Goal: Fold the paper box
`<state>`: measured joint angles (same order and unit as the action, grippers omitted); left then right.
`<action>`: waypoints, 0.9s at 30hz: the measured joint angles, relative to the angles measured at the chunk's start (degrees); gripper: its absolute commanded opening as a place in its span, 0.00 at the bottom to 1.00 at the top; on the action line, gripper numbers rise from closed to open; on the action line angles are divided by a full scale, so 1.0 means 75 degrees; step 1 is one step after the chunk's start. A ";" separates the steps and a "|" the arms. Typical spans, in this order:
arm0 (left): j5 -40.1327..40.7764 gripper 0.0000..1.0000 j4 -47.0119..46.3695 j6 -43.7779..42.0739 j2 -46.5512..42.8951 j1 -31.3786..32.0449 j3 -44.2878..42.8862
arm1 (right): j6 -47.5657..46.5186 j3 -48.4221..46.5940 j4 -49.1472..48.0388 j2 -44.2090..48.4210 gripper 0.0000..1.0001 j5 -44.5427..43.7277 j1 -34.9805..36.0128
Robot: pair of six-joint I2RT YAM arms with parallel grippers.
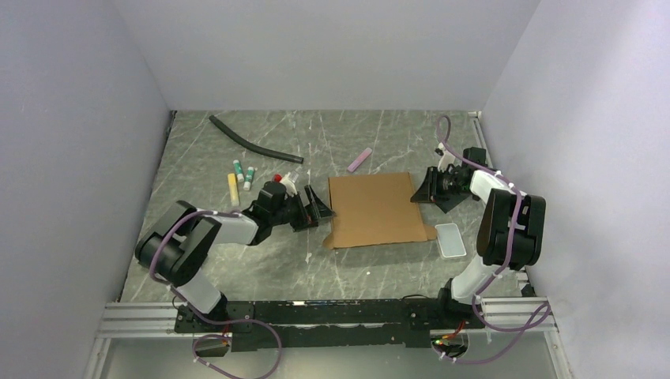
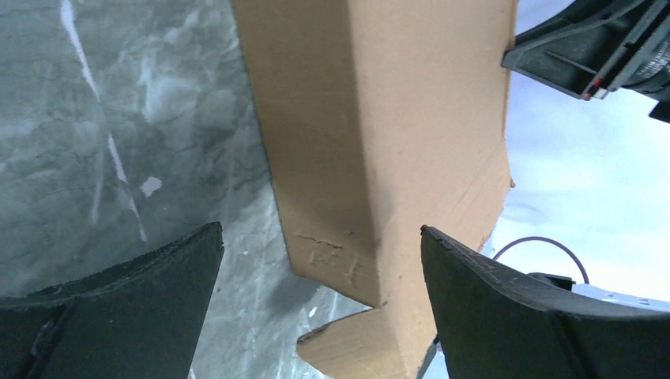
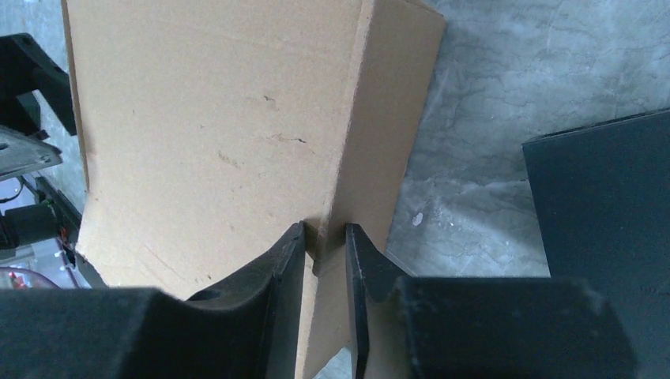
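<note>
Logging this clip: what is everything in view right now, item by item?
paper box: one, brown, table centre, between the grippers
hose: one, black, far left
small sticks: three, one yellow and two white with green caps, left of the box
red-capped item: one, by the left wrist, too small to identify
pink bar: one, just beyond the box
lid: one, translucent grey, right of the box's near corner
pad: one, black, flat on the table right of the box
left gripper: one, black, open at the box's left edge
right gripper: one, black, shut on the box's right edge
</note>
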<state>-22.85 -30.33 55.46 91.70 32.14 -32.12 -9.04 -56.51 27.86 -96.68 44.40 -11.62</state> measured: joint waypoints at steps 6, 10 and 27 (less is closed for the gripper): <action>-0.0201 0.99 -0.0493 0.0230 0.0452 -0.0047 0.0000 | 0.0114 0.0003 0.0015 -0.0006 0.18 0.0026 -0.0131; -0.0338 1.00 -0.0784 0.0358 0.0609 -0.0047 0.0000 | 0.0160 0.0003 0.0012 -0.0108 0.16 0.0210 -0.0259; -0.0778 0.99 -0.1996 0.0973 0.1276 -0.0023 -0.0026 | 0.0213 -0.0032 0.0017 -0.0417 0.14 0.0764 -0.0589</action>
<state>-28.69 -45.30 62.76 101.27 31.97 -32.32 -7.44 -56.75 27.99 -99.81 50.13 -16.03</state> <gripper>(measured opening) 0.994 0.215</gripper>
